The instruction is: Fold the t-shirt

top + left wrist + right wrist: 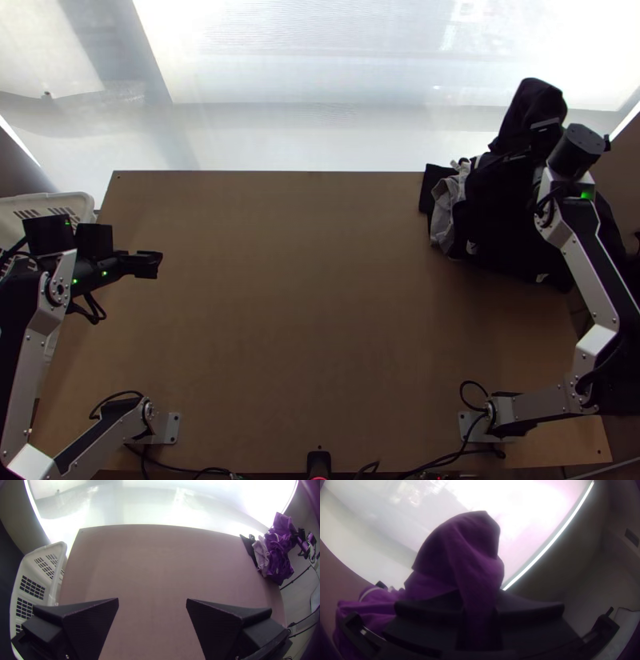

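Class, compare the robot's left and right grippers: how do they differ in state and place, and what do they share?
The left gripper is open with nothing between its fingers; the right gripper is closed on dark cloth.
The left gripper is over the table's left side; the right gripper is at the clothes heap on the right.
Both have two wide black fingers.

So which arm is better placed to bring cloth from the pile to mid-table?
Right, probably: its gripper has cloth between its fingers; the left gripper is open, far from the pile.
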Controlling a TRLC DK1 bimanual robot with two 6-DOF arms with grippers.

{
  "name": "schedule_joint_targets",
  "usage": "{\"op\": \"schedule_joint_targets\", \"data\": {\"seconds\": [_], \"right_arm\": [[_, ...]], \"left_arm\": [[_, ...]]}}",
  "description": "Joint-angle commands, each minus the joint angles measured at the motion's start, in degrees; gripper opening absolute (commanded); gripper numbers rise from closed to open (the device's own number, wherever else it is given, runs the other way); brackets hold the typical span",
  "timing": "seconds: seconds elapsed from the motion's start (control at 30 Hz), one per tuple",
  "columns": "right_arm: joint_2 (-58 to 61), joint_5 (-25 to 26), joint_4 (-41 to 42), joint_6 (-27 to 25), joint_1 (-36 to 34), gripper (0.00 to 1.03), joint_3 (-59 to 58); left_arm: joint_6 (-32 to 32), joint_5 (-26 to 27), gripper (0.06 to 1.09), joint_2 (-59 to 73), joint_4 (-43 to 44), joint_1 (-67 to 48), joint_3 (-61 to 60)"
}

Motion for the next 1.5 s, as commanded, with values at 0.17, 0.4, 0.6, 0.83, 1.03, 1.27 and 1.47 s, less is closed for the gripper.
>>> {"op": "schedule_joint_targets", "data": {"seconds": [0.17, 0.4, 0.6, 0.83, 1.03, 1.27, 1.47], "right_arm": [[-4.35, -5.41, 2.52, 1.79, -14.18, 0.04, -13.72], [-4.0, -5.76, 4.72, 4.43, -17.34, 0.23, -20.75], [-4.61, -5.67, 5.07, 5.92, -19.63, 0.42, -23.47], [-10.15, -5.67, 3.14, 5.57, -23.06, 0.95, -24.35], [-16.13, -5.76, 2.87, 4.34, -25.43, 0.98, -26.99], [-21.49, -5.76, 2.34, 5.13, -30.88, 0.98, -26.37], [-24.21, -5.76, 0.85, 8.47, -34.13, 0.97, -21.8]], "left_arm": [[6.82, -1.43, 1.04, 0.93, -1.61, -5.8, -0.93], [7.35, -1.52, 1.04, 2.25, -1.7, -8.08, -1.28], [7.87, -1.52, 1.04, 2.07, -1.79, -8.26, -2.07], [10.16, -1.78, 1.04, 2.07, -2.31, -7.64, -2.16], [11.48, -1.78, 1.04, 2.42, -1.96, -7.64, -2.78], [12.44, -1.78, 1.04, 2.16, -2.05, -6.85, -2.69], [12.71, -1.78, 1.04, 0.14, -3.63, -5.97, -2.86]]}}
